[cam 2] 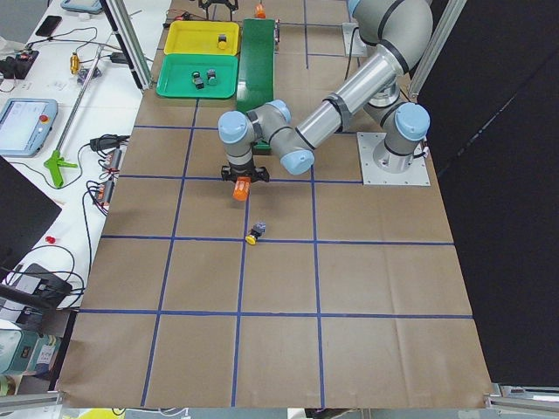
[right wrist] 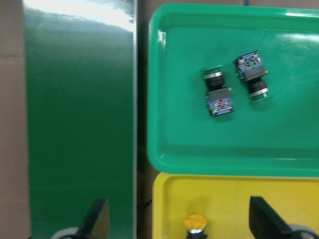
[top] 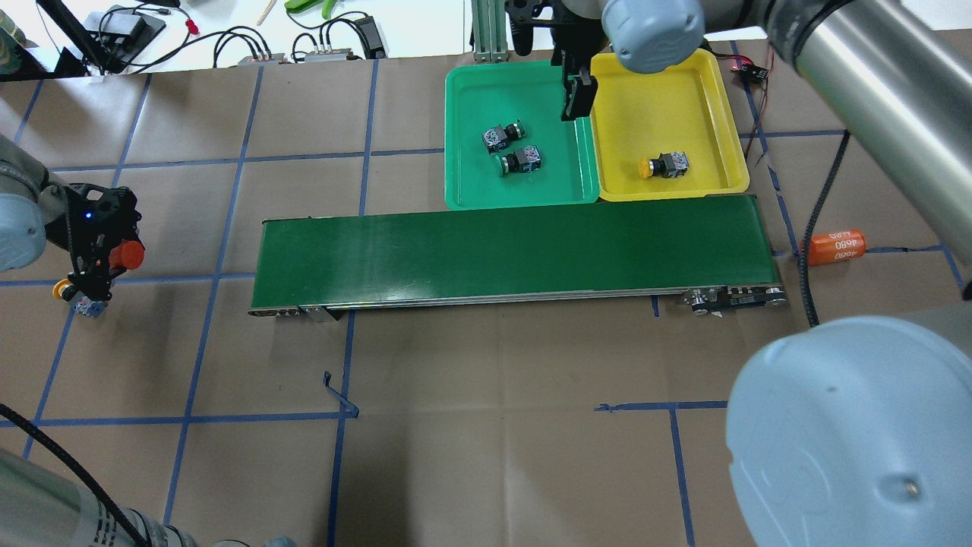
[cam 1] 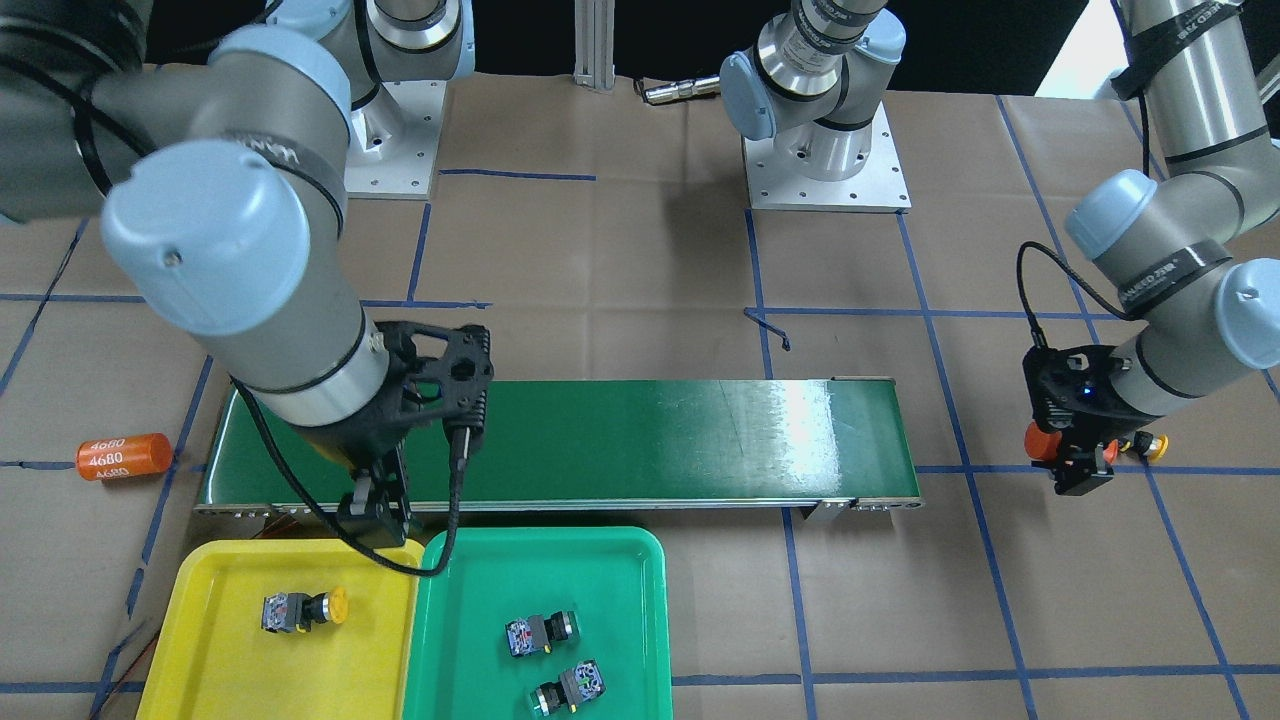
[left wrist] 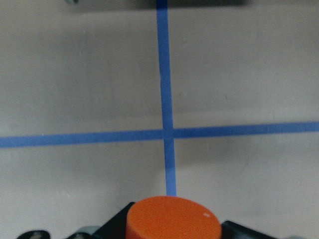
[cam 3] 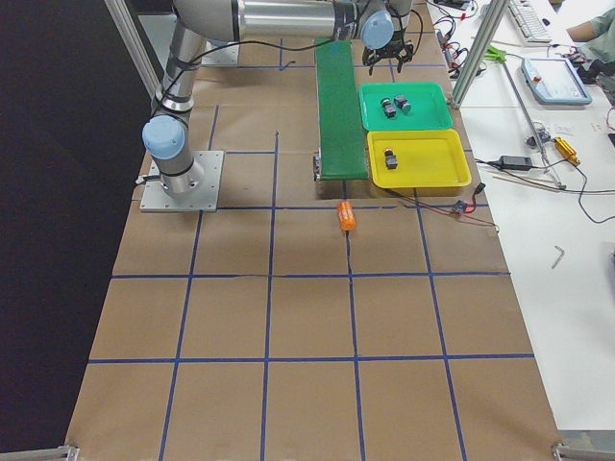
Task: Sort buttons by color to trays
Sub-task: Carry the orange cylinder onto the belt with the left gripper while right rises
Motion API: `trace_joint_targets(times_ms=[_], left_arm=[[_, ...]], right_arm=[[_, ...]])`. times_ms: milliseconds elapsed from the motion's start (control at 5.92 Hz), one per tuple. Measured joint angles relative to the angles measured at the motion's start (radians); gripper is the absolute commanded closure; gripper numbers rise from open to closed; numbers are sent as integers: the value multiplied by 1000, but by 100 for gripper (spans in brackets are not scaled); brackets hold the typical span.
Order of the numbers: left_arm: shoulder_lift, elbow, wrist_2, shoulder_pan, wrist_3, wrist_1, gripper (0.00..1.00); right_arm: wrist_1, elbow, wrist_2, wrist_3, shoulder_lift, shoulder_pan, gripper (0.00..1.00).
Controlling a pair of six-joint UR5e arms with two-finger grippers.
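Bench (top: 471,456), with the belt (top: 509,247) across its middle. In the overhead view:
- Green tray (top: 486,83) at the belt's 12 o'clock.
- Yellow tray (top: 683,99) at the green one's 3 o'clock.
- Right pincer (top: 577,102) spread wide, empty, above their shared rims.
- Left pincer (top: 97,277) clamped on the orange cylinder (top: 126,256).
- Far green button (top: 503,135) and near green button (top: 521,159) lie in the green tray.
- Trayed yellow button (top: 662,165) lies in the yellow tray.
- Loose yellow button (top: 76,298) on the bench, at the left pincer's 7 o'clock.

four buttons (top: 503,135) (top: 521,159) (top: 664,165) (cam 2: 254,233), two trays (top: 456,137) (top: 729,114), two orange cylinders (top: 835,246) (top: 127,255)

Two buttons (top: 521,159) in one tray (top: 471,182), a third button (top: 664,165) in the adjoining tray (top: 683,99), conveyor (top: 516,251) alongside
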State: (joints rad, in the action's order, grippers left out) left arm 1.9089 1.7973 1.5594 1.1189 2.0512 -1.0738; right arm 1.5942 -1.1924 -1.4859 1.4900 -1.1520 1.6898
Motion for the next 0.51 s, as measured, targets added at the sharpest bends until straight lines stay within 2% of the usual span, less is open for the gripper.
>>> trace_joint_targets(times_ms=[338, 507], left_arm=[[-41, 11, 1, 160, -210, -28, 78], [-56, 27, 0, 221, -302, -33, 78]], right_arm=[[-272, -23, -2, 5, -132, -24, 0], [-315, -76, -8, 9, -187, -30, 0]])
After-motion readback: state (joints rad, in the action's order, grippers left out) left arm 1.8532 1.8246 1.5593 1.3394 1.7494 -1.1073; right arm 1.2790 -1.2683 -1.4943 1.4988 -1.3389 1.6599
